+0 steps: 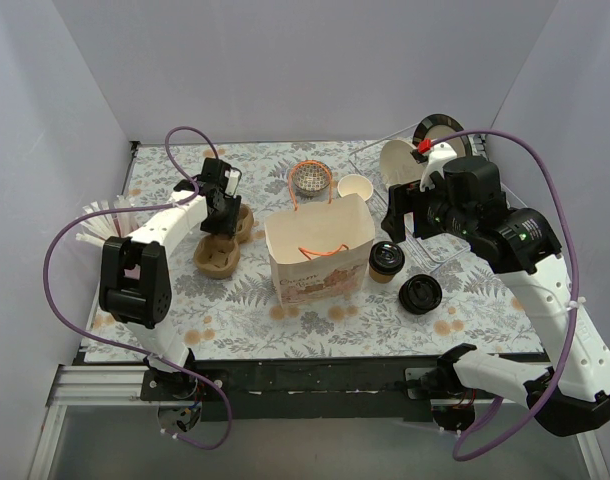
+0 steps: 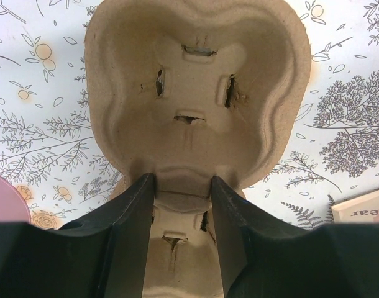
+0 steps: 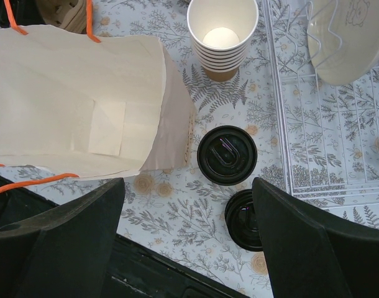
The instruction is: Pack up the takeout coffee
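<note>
The takeout coffee [image 1: 386, 260], a small brown cup with a black lid, stands just right of the open paper bag [image 1: 320, 252]. It also shows in the right wrist view [image 3: 227, 155], beside the bag [image 3: 77, 102]. My right gripper [image 1: 397, 222] [image 3: 188, 183] is open wide and empty, hovering above the coffee. My left gripper [image 1: 223, 212] [image 2: 182, 180] is left of the bag. It is shut on the middle ridge of a brown pulp cup carrier [image 1: 223, 243] [image 2: 196, 93].
A loose black lid [image 1: 421, 294] [image 3: 242, 218] lies right of the coffee. A stack of lidless cups [image 1: 354, 187] [image 3: 222, 34] stands behind it. A wire dish rack [image 1: 430, 240] [image 3: 326, 136] with plates [image 1: 397, 162] is at the right. A strainer [image 1: 311, 180] sits behind the bag.
</note>
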`<state>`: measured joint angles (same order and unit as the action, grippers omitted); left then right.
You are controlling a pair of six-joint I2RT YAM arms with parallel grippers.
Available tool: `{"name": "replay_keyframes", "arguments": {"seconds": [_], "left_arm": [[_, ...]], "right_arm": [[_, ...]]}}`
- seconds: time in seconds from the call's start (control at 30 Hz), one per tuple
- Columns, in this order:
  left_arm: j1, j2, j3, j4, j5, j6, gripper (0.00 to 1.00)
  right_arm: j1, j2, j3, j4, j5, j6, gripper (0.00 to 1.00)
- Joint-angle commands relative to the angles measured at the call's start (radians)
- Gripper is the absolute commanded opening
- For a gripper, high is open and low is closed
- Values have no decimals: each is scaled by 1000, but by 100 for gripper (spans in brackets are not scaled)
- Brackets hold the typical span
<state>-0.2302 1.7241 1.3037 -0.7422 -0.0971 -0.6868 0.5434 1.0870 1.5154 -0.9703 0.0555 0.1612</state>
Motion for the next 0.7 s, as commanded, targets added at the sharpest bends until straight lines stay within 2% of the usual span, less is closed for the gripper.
{"name": "replay_keyframes", "arguments": {"seconds": [0.0, 0.13, 0.43, 0.67], "left_arm": [[6, -20, 25, -11, -3, 1, 28], [6, -27, 72, -49, -3, 3, 23], [6, -43, 108, -104, 10, -36, 22], [-4, -60, 184, -151, -15, -83, 15]], "right_arm": [[0, -13, 16, 15, -9, 0, 91], [-2, -4, 19, 16, -19, 0, 91], [-2, 8, 19, 22, -39, 12, 90], [-2, 5, 11, 36, -49, 23, 90]]}}
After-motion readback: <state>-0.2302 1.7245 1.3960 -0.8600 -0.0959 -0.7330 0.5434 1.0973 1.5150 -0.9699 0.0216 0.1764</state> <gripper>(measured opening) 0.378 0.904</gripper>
